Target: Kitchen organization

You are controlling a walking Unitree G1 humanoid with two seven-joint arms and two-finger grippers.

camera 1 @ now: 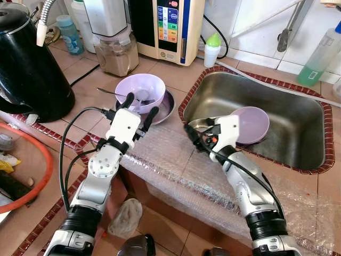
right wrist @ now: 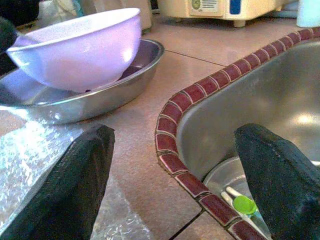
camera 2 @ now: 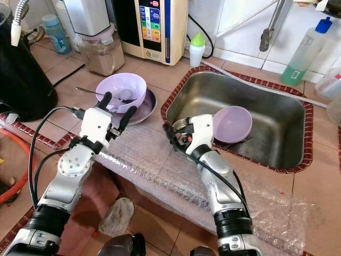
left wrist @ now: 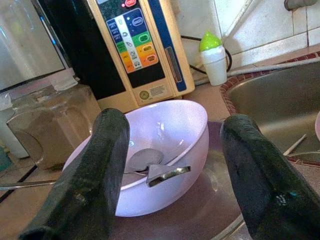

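Early stage. Left gripper (camera 1: 139,104) spread wide, nearing purple bowl (camera 1: 140,92) on counter; right gripper (right wrist: 170,175) agape, empty, at sink (camera 1: 287,112) rim. Nothing grasped.

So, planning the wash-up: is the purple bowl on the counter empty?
No. The purple bowl, sitting in a steel dish, holds a metal spoon; no food visible.

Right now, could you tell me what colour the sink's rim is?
Dark red tiles on the sink rim, clearest in the right wrist view.
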